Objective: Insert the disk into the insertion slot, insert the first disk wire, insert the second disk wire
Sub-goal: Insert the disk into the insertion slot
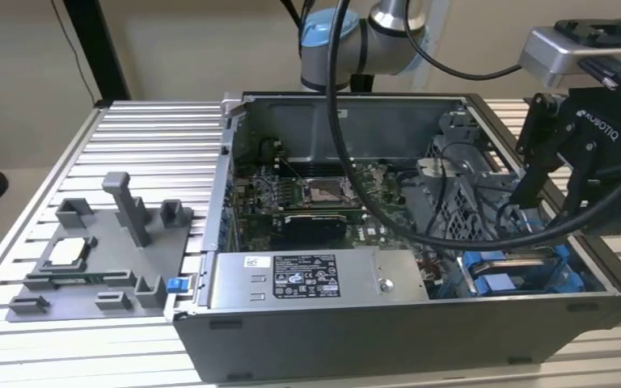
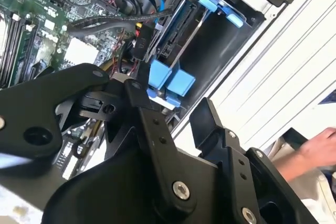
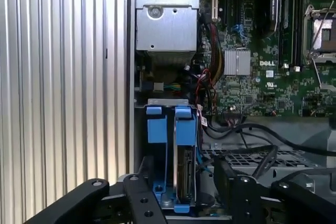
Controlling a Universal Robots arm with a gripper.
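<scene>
A grey computer case (image 1: 397, 339) sits open on a table (image 1: 149, 129) made of silver slats. In the exterior view, the black claw (image 1: 526, 194) hangs over the case at about 3 o'clock from the case's middle. Just under it, at about 4 o'clock, is the insertion slot (image 1: 504, 283) with its bright blue rails. The claw is released: in both wrist views its two black fingers (image 3: 140, 198) are spread apart and hold nothing. In the first wrist view the disk (image 3: 185, 174) stands on its edge inside the slot, between the blue tabs, and the open fingers sit on either side of it, not touching it. Black wires (image 3: 247, 129) lie just beside the slot; I cannot tell if any are plugged into the disk. In the exterior view, a grey power box (image 1: 310, 279) with a label lies at 9 o'clock from the slot, and a grey plastic holder (image 1: 95, 259) rests on the table right beside the case. A person's hand (image 2: 317, 148) shows in the second wrist view.
</scene>
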